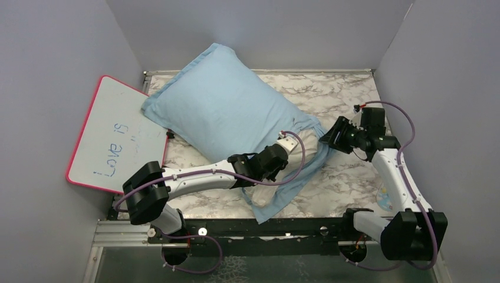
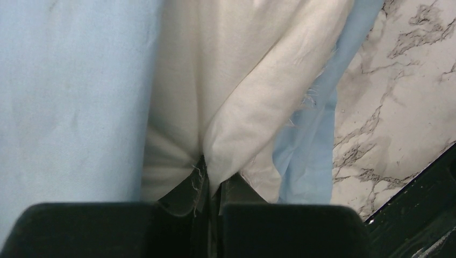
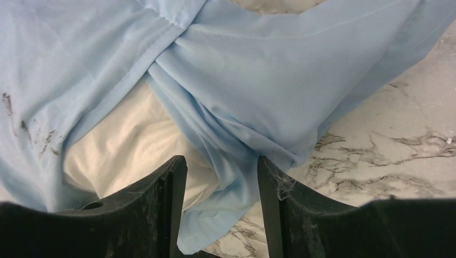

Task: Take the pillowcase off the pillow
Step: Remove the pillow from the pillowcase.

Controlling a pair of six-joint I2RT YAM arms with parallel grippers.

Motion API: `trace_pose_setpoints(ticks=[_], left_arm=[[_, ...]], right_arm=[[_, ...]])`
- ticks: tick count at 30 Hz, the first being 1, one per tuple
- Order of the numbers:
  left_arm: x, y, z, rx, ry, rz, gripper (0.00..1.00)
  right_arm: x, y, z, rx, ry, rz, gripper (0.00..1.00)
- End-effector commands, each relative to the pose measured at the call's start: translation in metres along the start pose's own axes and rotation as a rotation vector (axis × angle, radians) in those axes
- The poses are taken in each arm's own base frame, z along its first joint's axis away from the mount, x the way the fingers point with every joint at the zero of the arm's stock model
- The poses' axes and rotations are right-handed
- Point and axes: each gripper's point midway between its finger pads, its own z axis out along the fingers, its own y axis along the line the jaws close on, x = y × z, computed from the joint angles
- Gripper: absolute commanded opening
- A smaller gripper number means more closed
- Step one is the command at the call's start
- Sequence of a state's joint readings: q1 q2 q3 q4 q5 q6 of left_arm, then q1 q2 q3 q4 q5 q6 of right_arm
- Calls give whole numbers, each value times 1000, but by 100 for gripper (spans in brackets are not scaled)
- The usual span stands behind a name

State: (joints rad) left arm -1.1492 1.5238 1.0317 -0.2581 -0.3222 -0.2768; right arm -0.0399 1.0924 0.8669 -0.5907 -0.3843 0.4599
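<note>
Marble-look counter point(image 1: 348, 94): white with grey veins. It carries the pillow, which lies slantwise across it with its far corner near the back wall.

Pillow point(image 1: 263, 197): off-white and plump, and sheathed over most of its length. Only its near end shows, poking out of the pillowcase mouth on the side towards the arm bases.

Pillowcase point(image 1: 230, 112): the plain light-blue face is outward. It covers the pillow except for that bare near end. The open hem is bunched and twisted at the pillow's near right corner, and a flap spreads on the counter beside the bare end. The right wrist view shows dark smudges on the cloth to the left of the bare patch.

Left gripper point(image 2: 213, 196): clenched on a pinch of frayed off-white fabric at the pillow's bare end. Blue cloth hangs to either side of the pinch.

Right gripper point(image 3: 220, 166): released, with jaws standing apart at the pillow's near right corner. A twisted fold of pillowcase lies just ahead of the fingers point(image 3: 172, 183). Whether it touches them cannot be told.

Left arm point(image 1: 200, 175): stretched across in front of the pillow's near end.

Whiteboard point(image 1: 118, 138): pink-rimmed and leaning on the wall left of the pillow, with "Love is" handwritten on it. Its upper corner is just beside the pillow's sheathed left corner.
</note>
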Motion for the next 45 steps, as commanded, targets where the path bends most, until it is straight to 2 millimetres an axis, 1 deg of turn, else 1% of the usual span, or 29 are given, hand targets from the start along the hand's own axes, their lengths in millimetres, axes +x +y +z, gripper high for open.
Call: trace_pose_setpoints(ticks=[1, 6, 8, 10, 12, 15, 16, 17, 19, 22, 24, 27, 29, 31, 32, 34, 35, 38, 40, 42, 45], left_arm=[[53, 15, -3, -36, 200, 57, 0], [51, 14, -5, -32, 193, 47, 0], [50, 14, -6, -30, 188, 44, 0], [49, 14, -7, -30, 185, 43, 0], [48, 15, -7, -34, 183, 43, 0], [48, 16, -9, -36, 178, 39, 0], [48, 17, -10, -38, 176, 37, 0], [48, 18, -10, -43, 174, 34, 0], [49, 20, -12, -48, 171, 29, 0], [49, 22, -17, -50, 160, 28, 0], [50, 23, -19, -46, 157, 28, 0], [49, 21, -21, -34, 152, 27, 0], [44, 18, -21, -16, 141, 26, 0], [38, 12, -21, 11, 130, 30, 0], [34, 9, -21, 26, 123, 35, 4], [20, 2, -22, 60, 98, 48, 25], [9, -4, -23, 81, 78, 58, 36], [-31, -20, -29, 140, -1, 111, 62], [-56, -32, -31, 173, -51, 154, 71], [-74, -42, -31, 195, -88, 209, 78], [-86, -50, -20, 209, -100, 309, 82]], right_arm=[[-1, 11, 7, -36, 37, -77, 54], [-1, 2, 20, 3, 51, -70, 46], [-2, -4, 25, 33, 56, -60, 38], [-4, -16, 27, 100, 47, -43, 28], [-8, -34, 27, 202, 20, -24, 15], [-18, -64, 22, 397, -26, 17, 3], [-21, -75, 21, 460, -42, 34, 1], [-24, -84, 22, 515, -51, 48, 1], [-26, -95, 27, 575, -56, 69, 1], [-21, -101, 47, 570, -20, 99, 0], [-7, -101, 66, 529, 47, 122, 1], [21, -90, 88, 402, 154, 152, 1], [34, -89, 92, 361, 176, 168, 1], [41, -91, 91, 358, 183, 173, 1], [43, -90, 89, 352, 181, 167, 1], [44, -86, 85, 324, 177, 157, 1], [45, -82, 83, 306, 173, 152, 1], [48, -74, 79, 255, 167, 150, 1], [52, -69, 77, 229, 169, 161, 1], [57, -65, 77, 195, 182, 181, 1], [67, -64, 79, 173, 193, 212, 1]])
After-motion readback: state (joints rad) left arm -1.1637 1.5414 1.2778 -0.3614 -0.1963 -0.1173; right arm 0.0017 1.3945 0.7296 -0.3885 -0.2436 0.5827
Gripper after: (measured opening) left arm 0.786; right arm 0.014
